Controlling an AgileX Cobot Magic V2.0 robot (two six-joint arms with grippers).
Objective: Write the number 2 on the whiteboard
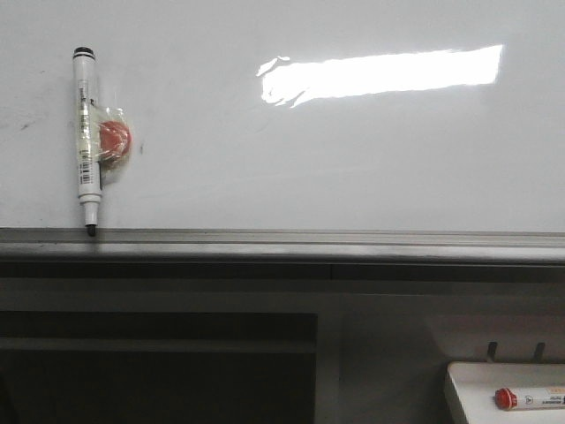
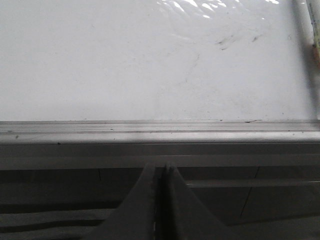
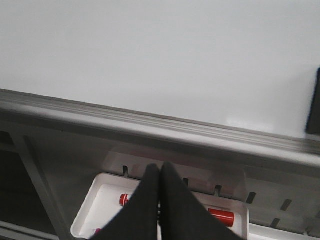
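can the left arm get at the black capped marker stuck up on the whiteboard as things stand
Probably yes. The white marker with a black cap hangs upright on the glossy whiteboard, its tip at the grey metal ledge, with nothing in front. The left gripper is shut and must open first.

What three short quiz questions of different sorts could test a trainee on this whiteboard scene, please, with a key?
1. True or false: a number 2 is already drawn on the large glossy white whiteboard.
2. Multiple choice: the uncapped black-tipped white marker at the board's left points its tip: A) up, B) down onto the grey metal ledge, C) sideways.
3. Short answer: what lies in the small white tray at lower right?

Key
1. False; only faint smudges show.
2. B.
3. A red-capped marker. Both the left pincer and the right pincer are shut and hold nothing.
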